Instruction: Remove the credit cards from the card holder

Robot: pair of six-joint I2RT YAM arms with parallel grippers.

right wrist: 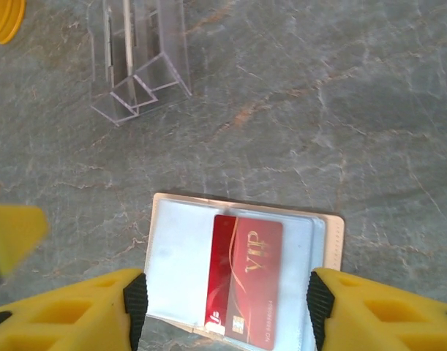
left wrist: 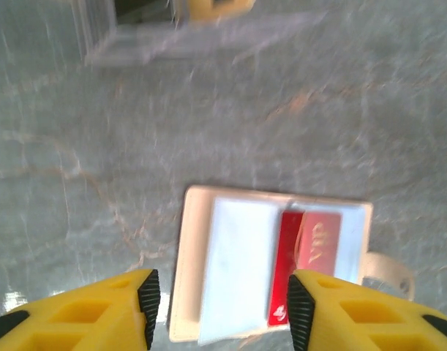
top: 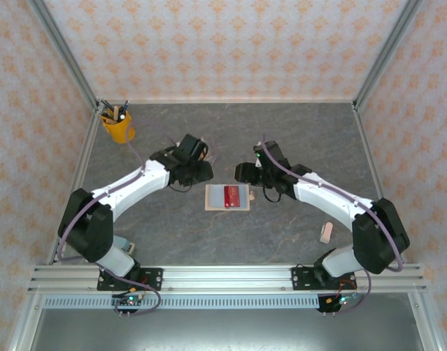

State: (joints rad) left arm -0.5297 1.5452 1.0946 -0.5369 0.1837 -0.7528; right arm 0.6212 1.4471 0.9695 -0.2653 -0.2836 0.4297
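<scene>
Lying open and flat on the grey marbled table [top: 303, 139], about midway between the two arms, the card holder [right wrist: 181, 270] shows a tan leather-like border framing a pale blue-grey lining under clear sleeves. A dark red credit card [right wrist: 249, 281] sits in the right-hand sleeve as the right wrist camera sees it. It stands lengthwise, with gold "VIP" lettering, thin gold curves and a small chip-like mark near its lower edge. A darker red band runs down its left side, and I cannot tell whether that is a second card. In the left wrist view a small tan closing tab [left wrist: 390, 272] loops out from the holder's right edge. The left gripper [left wrist: 223, 311] hangs over the holder with its fingers spread apart and nothing between them. The right gripper [right wrist: 227, 311] likewise has its fingers parted and empty. A clear acrylic stand [right wrist: 139, 66] and a yellow cup [top: 118, 128] stand farther back on the table.
</scene>
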